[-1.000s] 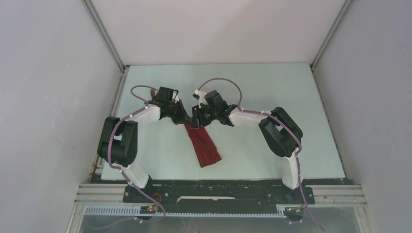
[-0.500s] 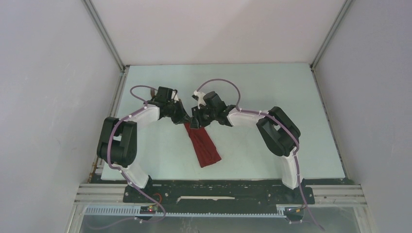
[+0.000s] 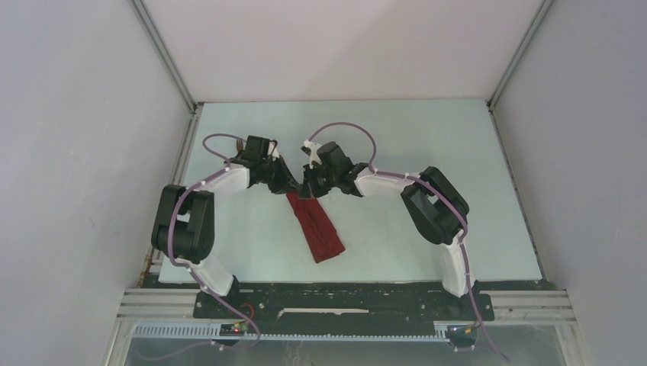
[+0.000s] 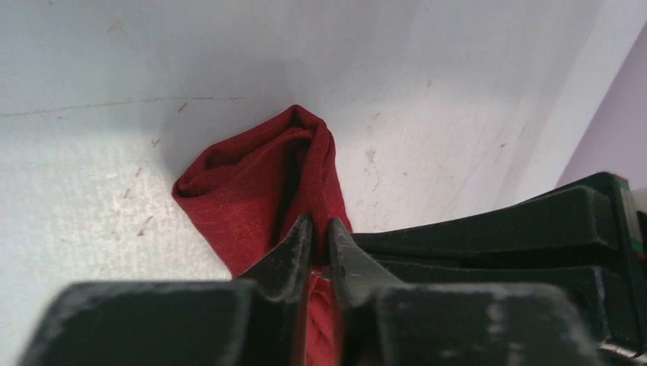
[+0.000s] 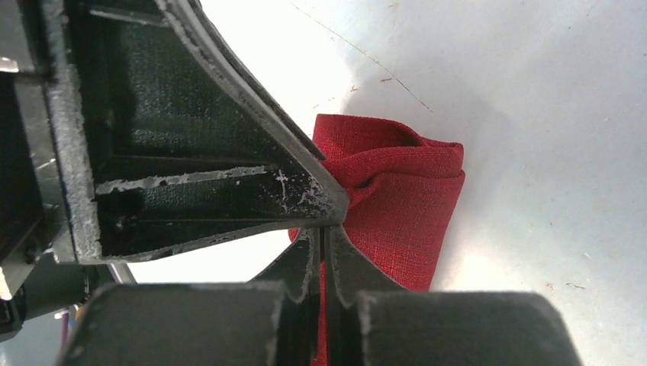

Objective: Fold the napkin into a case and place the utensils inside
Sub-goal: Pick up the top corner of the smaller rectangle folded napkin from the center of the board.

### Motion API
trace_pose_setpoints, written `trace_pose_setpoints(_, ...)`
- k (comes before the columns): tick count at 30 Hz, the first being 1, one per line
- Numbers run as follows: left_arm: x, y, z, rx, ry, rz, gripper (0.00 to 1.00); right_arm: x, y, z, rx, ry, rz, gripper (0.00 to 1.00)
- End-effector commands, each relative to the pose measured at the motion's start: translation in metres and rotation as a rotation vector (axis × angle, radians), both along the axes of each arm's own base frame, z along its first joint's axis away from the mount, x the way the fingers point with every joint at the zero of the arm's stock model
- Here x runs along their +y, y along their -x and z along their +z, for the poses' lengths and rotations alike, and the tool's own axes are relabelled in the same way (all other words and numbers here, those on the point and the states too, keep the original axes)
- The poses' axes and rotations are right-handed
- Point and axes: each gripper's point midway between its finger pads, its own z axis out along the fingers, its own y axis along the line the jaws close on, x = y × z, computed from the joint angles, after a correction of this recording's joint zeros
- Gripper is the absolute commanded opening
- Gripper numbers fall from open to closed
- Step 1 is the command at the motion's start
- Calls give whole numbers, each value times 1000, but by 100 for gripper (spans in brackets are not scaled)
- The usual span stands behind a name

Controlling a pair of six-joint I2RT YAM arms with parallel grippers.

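The napkin (image 3: 317, 226) is a dark red cloth folded into a narrow strip, lying slantwise at mid-table. Both grippers meet at its far end. My left gripper (image 3: 292, 185) pinches that end from the left; in the left wrist view its jaws (image 4: 319, 227) stand nearly together with red cloth (image 4: 236, 191) between them. From the right, my right gripper (image 3: 307, 189) grips the same end, its jaws (image 5: 322, 232) shut tight on a thin layer of the cloth (image 5: 404, 206). The tips of a utensil show just behind my left gripper, at the table's far left.
The pale table (image 3: 427, 152) is boxed in by grey walls with metal corner posts (image 3: 164, 53). The two gripper heads nearly touch: the left one's black finger (image 5: 191, 152) fills the right wrist view and the right arm's body (image 4: 534, 229) crowds the left wrist view.
My right gripper has closed from half open onto the napkin's far end and edged slightly left. The left arm has barely moved.
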Motion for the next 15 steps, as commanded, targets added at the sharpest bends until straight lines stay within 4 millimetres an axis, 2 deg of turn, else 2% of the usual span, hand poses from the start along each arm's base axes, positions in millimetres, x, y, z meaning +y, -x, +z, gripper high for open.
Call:
trace_pose_setpoints(1,7,-2,20,-55,-16,20,26,10,-4,21,19,-43,-60,0)
trace_pose_setpoints(2,12,-2,22,-67,-43,35,36,8,-3,19,43,-36,-77,0)
trace_pose_setpoints(5,31,1,25,-101,-135,92,52,5,1,20,109,-48,-116,0)
trace_pose_setpoints(6,37,3,28,-115,-157,111,66,5,2,21,123,-56,-126,0)
trace_pose_setpoints(7,42,7,27,-122,-182,129,71,5,2,22,132,-60,-136,0)
trace_pose_setpoints(8,47,11,27,-129,-206,143,70,4,1,22,142,-63,-148,0)
trace_pose_setpoints(10,50,17,27,-152,-250,147,57,3,2,23,175,-78,-161,0)
trace_pose_setpoints(12,47,24,21,-154,-285,130,35,3,0,26,193,-112,-177,0)
trace_pose_setpoints(15,40,31,11,-145,-330,104,21,3,0,27,211,-128,-183,0)
